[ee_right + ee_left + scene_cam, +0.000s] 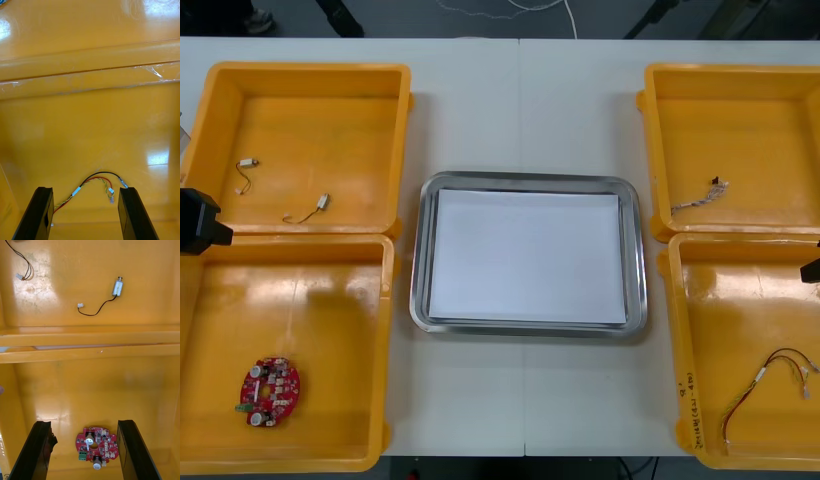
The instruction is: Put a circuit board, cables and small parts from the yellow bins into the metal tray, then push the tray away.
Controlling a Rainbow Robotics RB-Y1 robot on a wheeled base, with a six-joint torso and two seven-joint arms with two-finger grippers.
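Note:
The round red circuit board [269, 390] lies in the near left yellow bin [387, 340]. In the left wrist view the board [96, 448] sits between the fingers of my open left gripper [84, 424], which hangs above it. My open right gripper [86, 190] hovers over the near right bin [680, 350], with the red and yellow cable [90, 184] curled between its fingers on the bin floor. That cable [770, 385] lies by the bin's near side. The metal tray [527, 181], white inside, sits in the middle of the table.
The far left bin [305, 70] holds two small metal parts on thin wires [323, 201] [247, 163]; both parts lie inside the bin walls. A twisted blue and white cable [695, 198] lies in the far right bin [650, 130].

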